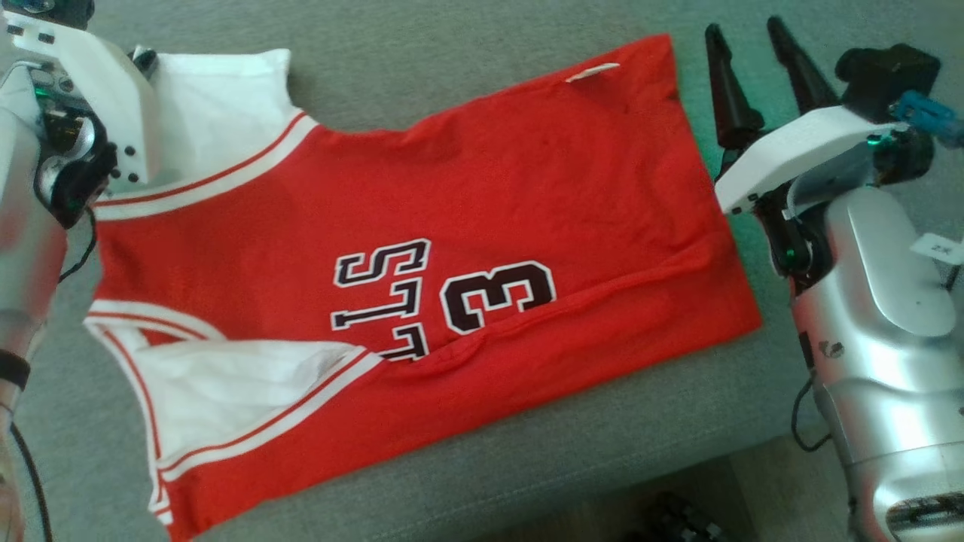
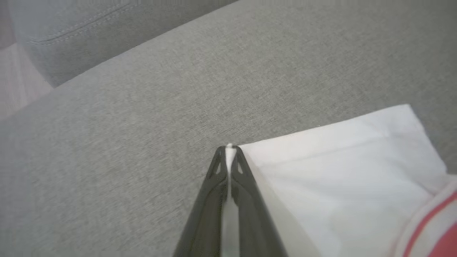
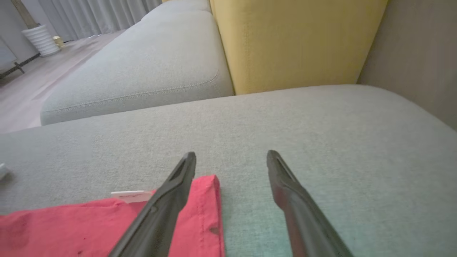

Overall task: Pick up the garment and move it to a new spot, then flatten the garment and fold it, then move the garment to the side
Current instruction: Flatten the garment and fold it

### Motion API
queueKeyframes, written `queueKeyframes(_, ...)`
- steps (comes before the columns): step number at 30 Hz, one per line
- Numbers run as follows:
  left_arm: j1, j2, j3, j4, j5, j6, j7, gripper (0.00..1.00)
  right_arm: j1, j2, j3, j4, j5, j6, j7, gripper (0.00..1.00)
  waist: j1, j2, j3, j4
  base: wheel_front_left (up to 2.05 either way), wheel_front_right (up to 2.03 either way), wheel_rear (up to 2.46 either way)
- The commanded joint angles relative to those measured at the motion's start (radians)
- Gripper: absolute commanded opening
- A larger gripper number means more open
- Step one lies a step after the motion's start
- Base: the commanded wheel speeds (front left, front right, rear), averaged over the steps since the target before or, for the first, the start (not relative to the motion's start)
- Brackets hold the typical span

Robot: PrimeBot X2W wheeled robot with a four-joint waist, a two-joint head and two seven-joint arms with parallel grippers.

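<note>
Sofa seat is the biggest item: grey woven fabric, fine weave, soft rounded edge. The garment lies partly folded on it, mid head view. Garment = red sleeveless jersey, matte knit, w/ white-and-red striped trim at the arm/neck openings. White inner side shows at its left end. Black chars w/ white outline ("3" + letters) sit mid-body, and a long crease runs below them toward the right hem.

Right wrist view adds what head view lacks. A yellow cushion stands upright beyond the garment's right corner, flat-faced w/ a stitched seam. A second grey seat is beside it, further from the garment, w/ a piped edge. Pale floor and a ribbed white pot are well apart from the garment.

Left wrist view gives the close-up: left gripper has its dark tapered fingers pressed together, pinching the garment's white far-left corner, a thin white strip showing between them.

Right gripper is just beside the garment's far right corner, fingers spread wide, nothing between. In its own view one finger overlaps the red corner; I can't tell contact.

Small white tag on the garment's far edge, near that corner.
</note>
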Motion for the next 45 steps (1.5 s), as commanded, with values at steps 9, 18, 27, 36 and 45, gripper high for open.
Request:
queueKeyframes(9, 0.011, 0.005, 0.07, -0.1, -0.117, 0.002, -0.141, 0.0, -0.048, -0.096, 0.066, 0.07, 0.113, 0.003, 0.137, 1.0, 0.0, 0.0, -0.052, 0.117, 0.0, 0.0, 0.0)
queueKeyframes(18, 0.104, -0.022, 0.067, -0.226, -0.162, 0.004, -0.2, 0.0, -0.082, -0.205, 0.158, 0.145, 0.237, 0.003, 0.245, 1.0, 0.0, 0.0, -0.058, 0.207, 0.0, 0.0, 0.0)
queueKeyframes(27, 0.151, -0.032, 0.063, -0.305, -0.174, 0.02, -0.222, 0.0, -0.116, -0.259, 0.221, 0.228, 0.299, 0.003, 0.27, 1.0, 0.0, 0.0, -0.053, 0.241, 0.0, 0.0, 0.0)
queueKeyframes(36, 0.169, -0.017, 0.061, -0.363, -0.18, 0.034, -0.213, 0.0, -0.156, -0.263, 0.252, 0.314, 0.332, 0.003, 0.253, 0.49, 0.0, 0.0, -0.037, 0.253, 0.0, 0.0, 0.0)
queueKeyframes(45, 0.166, 0.001, 0.068, -0.367, -0.163, 0.075, -0.227, 0.0, -0.187, -0.279, 0.29, 0.324, 0.359, 0.003, 0.188, 0.0, 0.0, 0.0, -0.038, 0.248, 0.0, 0.0, 0.0)
